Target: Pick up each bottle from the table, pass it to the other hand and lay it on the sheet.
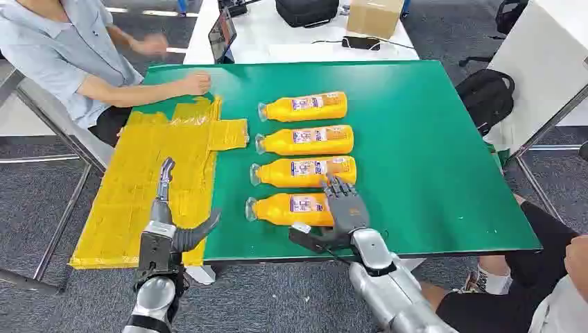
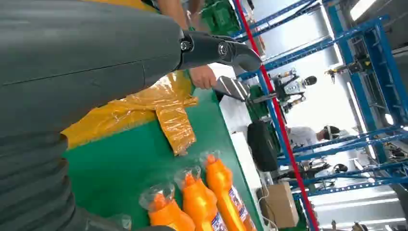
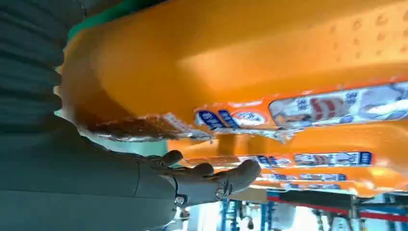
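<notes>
Bottles crosswise (caps leftward)

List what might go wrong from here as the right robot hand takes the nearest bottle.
1. The right robot hand is at the base end of the nearest bottle, far from its cap; lifted from there, the bottle may tip or slip.
2. The next bottle lies close alongside, so the fingers could knock it and set it rolling.
3. A person's hand rests at the far edge of the yellow sheet, near where the left robot hand must lay bottles.
</notes>
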Action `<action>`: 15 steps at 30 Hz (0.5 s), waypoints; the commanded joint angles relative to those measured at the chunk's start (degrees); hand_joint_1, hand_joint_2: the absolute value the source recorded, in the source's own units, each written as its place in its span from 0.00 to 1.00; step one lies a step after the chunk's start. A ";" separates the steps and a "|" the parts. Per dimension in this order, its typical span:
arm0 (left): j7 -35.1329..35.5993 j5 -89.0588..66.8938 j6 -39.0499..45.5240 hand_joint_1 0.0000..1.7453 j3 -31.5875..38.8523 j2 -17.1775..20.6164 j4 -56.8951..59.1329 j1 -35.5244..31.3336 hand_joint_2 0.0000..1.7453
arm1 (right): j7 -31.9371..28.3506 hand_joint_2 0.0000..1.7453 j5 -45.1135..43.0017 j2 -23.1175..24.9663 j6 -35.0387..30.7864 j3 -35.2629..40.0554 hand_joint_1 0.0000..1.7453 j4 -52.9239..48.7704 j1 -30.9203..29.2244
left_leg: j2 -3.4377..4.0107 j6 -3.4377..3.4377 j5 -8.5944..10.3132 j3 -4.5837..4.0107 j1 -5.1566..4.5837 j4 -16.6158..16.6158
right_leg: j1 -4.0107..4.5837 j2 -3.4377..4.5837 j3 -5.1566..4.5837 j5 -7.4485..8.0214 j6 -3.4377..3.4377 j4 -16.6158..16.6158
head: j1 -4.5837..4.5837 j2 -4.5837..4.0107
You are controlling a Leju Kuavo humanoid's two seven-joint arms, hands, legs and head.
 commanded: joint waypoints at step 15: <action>0.57 2.10 -1.06 0.00 -0.65 1.24 4.58 -2.45 1.00 | -3.04 1.00 -2.24 1.96 4.81 -0.03 1.00 14.66 -3.46 | -0.07 -0.02 0.05 0.25 0.05 -0.03 | 0.06 -0.10 0.30 0.11 -0.17 -0.09 | 0.02 0.00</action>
